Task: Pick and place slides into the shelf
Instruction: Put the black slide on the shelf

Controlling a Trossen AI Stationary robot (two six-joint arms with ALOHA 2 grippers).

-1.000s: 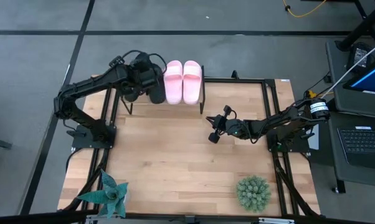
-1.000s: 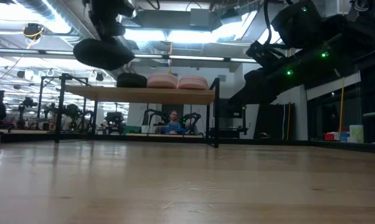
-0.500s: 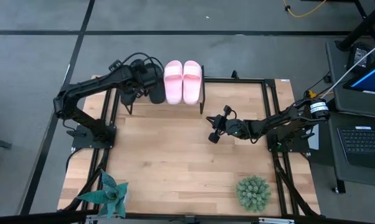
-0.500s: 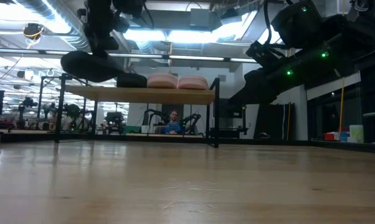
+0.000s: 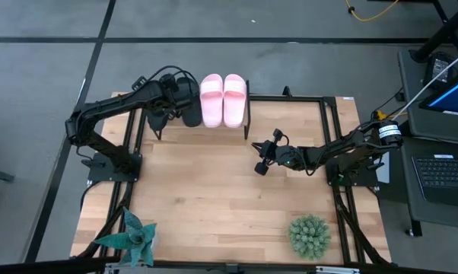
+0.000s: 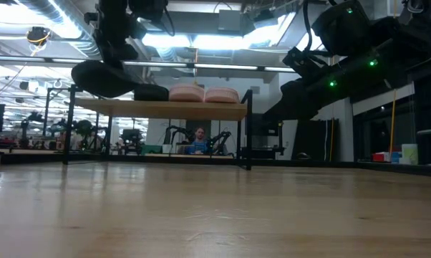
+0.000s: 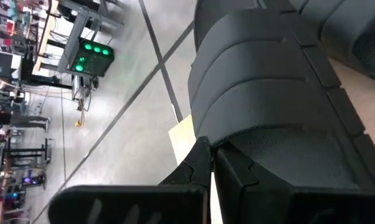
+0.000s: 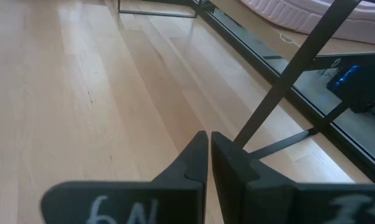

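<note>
The right gripper (image 5: 257, 156) hovers over the mid-table, fingers together, its housing marked with handwritten characters that look like "N9". Farther back, the shelf (image 5: 244, 114) carries two pink slides (image 5: 224, 100) and one black slide (image 5: 192, 114). The left gripper (image 5: 170, 97) is clamped on the second black slide (image 6: 101, 77), just above the shelf's left end.

Left hand (image 5: 170, 97) raised, fingers closed; right hand (image 5: 259, 156) low, fingers together.
</note>
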